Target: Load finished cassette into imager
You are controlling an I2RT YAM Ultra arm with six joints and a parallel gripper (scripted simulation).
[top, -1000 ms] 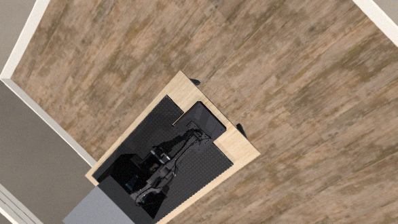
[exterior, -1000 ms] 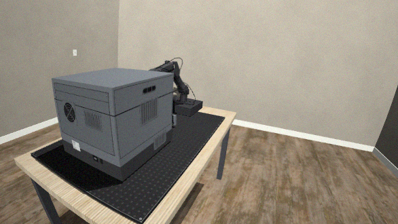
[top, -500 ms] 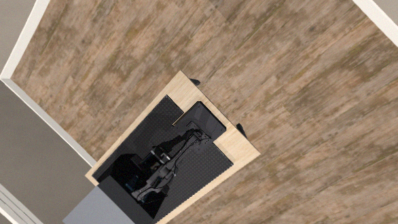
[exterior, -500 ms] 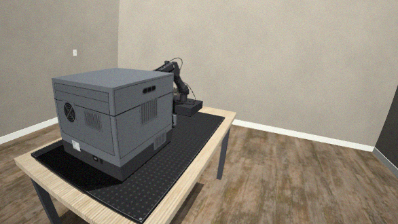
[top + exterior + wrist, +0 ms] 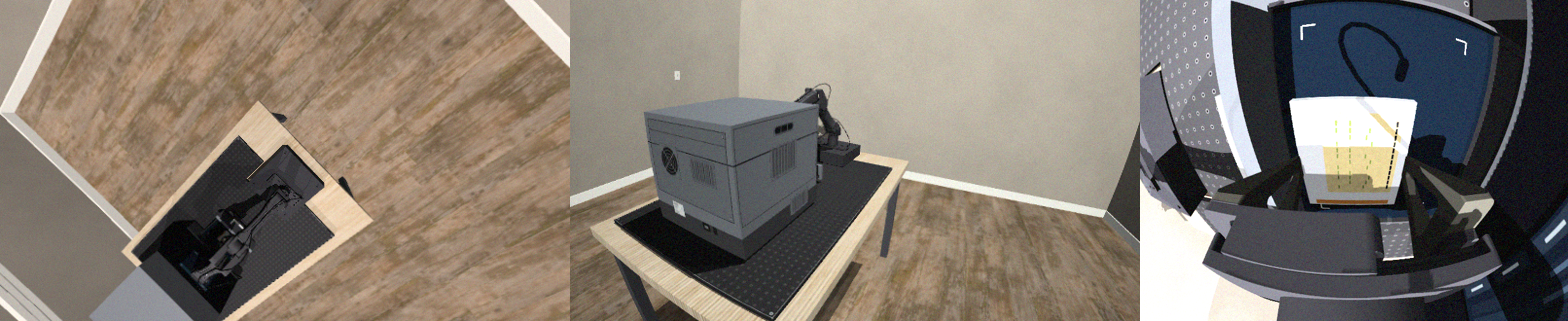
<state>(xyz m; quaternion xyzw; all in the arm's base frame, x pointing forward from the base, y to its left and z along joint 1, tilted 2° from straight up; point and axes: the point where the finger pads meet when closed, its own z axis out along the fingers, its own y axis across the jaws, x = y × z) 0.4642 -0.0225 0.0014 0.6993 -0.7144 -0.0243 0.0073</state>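
Note:
My gripper [image 5: 1352,161] is shut on the finished cassette FINISHED [image 5: 1351,148], a white plate with a yellow gel window, green and black lane marks and an orange strip at its near end. I hold it over the dark blue glass [image 5: 1392,79] of the open drawer of the gel imager IM [image 5: 730,165]. Two white corner marks show at the far end of the glass, one on the left [image 5: 1307,30] and one on the right [image 5: 1461,44]. The cassette lies lengthwise, its far edge short of those marks. From above, the arm [image 5: 243,229] reaches over the drawer [image 5: 195,260].
IM is a grey box on the black perforated board [image 5: 803,248] on a wooden table. The arm's base plate [image 5: 839,155] stands at the table's far end. A shadow of the arm's cable falls on the glass [image 5: 1368,51].

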